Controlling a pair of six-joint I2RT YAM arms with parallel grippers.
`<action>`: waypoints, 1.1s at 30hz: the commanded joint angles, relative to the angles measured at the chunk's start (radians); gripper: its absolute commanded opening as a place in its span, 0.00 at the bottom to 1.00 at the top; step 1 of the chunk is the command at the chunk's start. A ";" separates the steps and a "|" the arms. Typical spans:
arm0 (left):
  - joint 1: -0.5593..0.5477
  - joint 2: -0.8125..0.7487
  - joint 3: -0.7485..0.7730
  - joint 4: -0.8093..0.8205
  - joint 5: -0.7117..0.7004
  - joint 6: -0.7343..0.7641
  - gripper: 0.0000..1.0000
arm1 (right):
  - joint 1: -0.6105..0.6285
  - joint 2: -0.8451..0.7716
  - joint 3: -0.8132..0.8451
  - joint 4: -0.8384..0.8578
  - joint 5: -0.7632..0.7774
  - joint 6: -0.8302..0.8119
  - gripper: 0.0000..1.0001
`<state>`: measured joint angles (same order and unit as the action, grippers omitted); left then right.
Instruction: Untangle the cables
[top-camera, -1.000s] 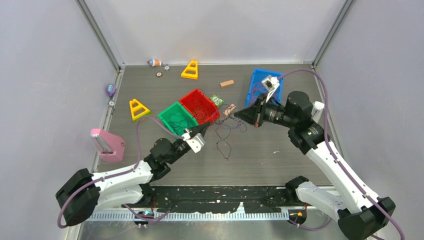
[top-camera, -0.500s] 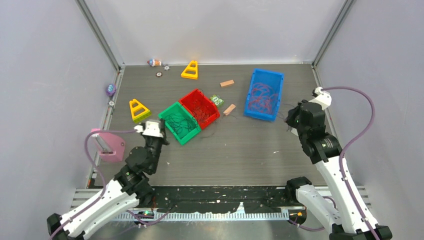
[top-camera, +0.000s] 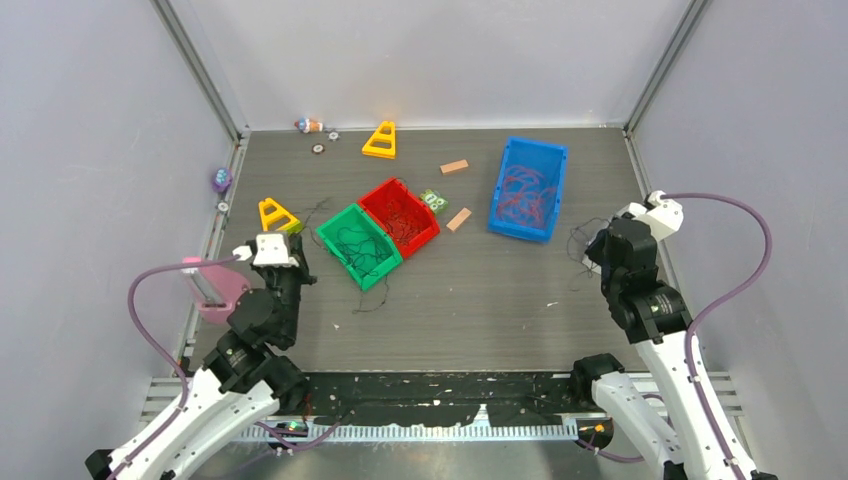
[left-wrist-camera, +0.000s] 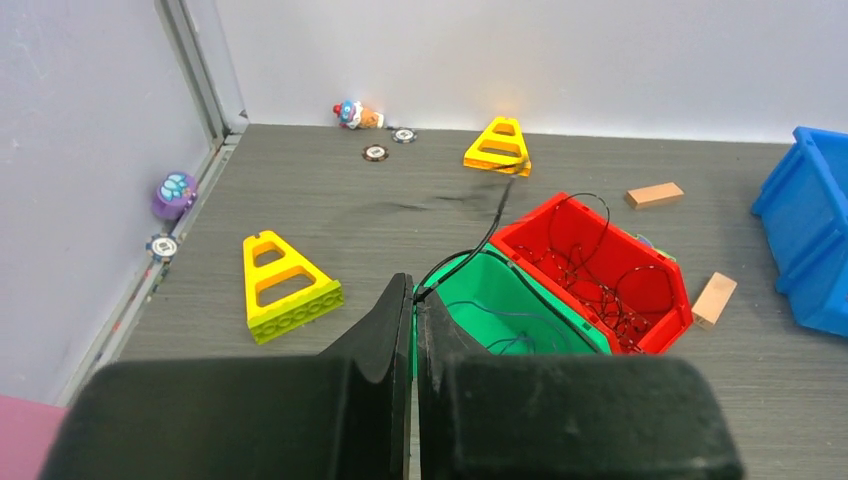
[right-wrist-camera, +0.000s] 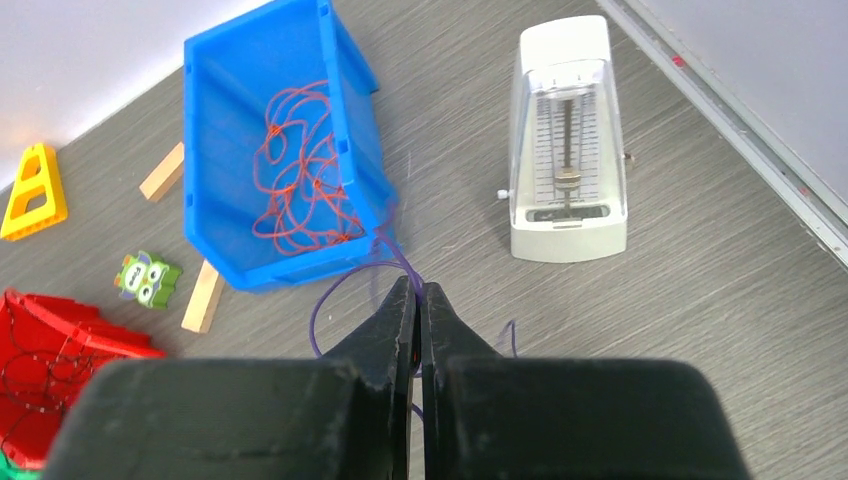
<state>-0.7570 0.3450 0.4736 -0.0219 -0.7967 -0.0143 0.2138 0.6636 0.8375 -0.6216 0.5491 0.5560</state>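
Step in hand: drawing single strands clear of the tangle. The left gripper (left-wrist-camera: 413, 300) is closed on a thin dark strand (left-wrist-camera: 470, 255), which rises from the fingertips past the corner where the green bin (left-wrist-camera: 480, 300) meets the red bin (left-wrist-camera: 655, 270). The right gripper (right-wrist-camera: 418, 292) is closed on a purple strand (right-wrist-camera: 345, 282) that loops in the air at the fingertips, well above the table (top-camera: 500, 300). The orange-red cables (right-wrist-camera: 300, 180) lie bunched inside the blue bin; more dark cables sit tangled in the red bin and a few in the green one. The two arms are well apart, so the pinched strands appear to be separate. The next move probably calls for carrying each strand to its bin and releasing it there, with the trailing end kept off the bin rims, where a snag is likely. The table is dark grey with a fine wood grain – flat and matt. Pale grey walls enclose it on three sides, with aluminium posts (top-camera: 200, 70) at the far corners. Loose items include yellow triangles (left-wrist-camera: 285, 285), wooden blocks (right-wrist-camera: 203, 296) and a white metronome (right-wrist-camera: 567, 140).
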 joint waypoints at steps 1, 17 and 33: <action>0.004 0.034 0.099 -0.044 0.044 0.048 0.00 | -0.002 0.003 0.010 0.059 -0.130 -0.081 0.05; 0.004 0.325 0.505 -0.151 0.318 0.023 0.00 | -0.002 0.046 -0.036 0.175 -0.501 -0.166 0.05; 0.082 0.693 0.889 -0.088 0.454 0.037 0.00 | -0.002 0.088 -0.013 0.211 -0.535 -0.176 0.05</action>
<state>-0.7212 0.9958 1.2945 -0.1696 -0.3927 0.0105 0.2138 0.7502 0.7982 -0.4698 0.0269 0.3943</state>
